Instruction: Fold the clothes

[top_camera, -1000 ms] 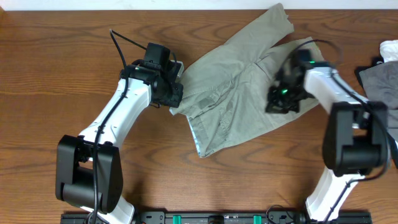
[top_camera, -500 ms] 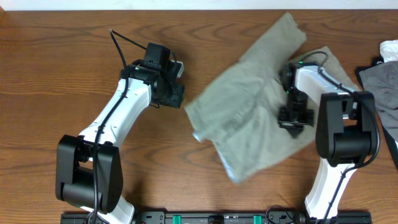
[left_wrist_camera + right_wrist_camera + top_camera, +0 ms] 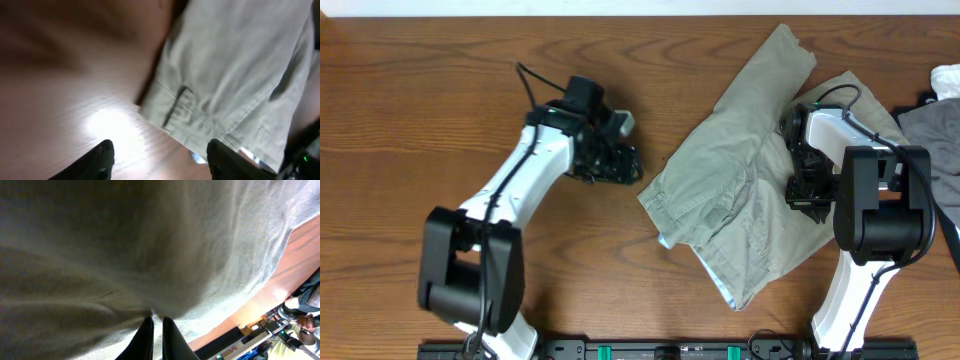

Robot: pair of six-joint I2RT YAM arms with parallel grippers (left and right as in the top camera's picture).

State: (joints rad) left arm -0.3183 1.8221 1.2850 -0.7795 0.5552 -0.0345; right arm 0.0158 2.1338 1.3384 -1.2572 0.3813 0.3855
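Over on the desk's [image 3: 420, 100] right half, got the shorts [image 3: 750, 200] lying rumpled, right gripper [image 3: 810, 190] clenched on the fabric mid-garment. Also got the left gripper [image 3: 620, 165] spread wide just left of them, above the wood.

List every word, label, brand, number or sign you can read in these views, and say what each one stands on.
No text can be read in any view.
The shorts show only plain fabric, seams and stitching, with no legible tag.
The left gripper and right gripper bear no readable marking.
The rail at the table's front edge has small green parts, too small to show any writing.
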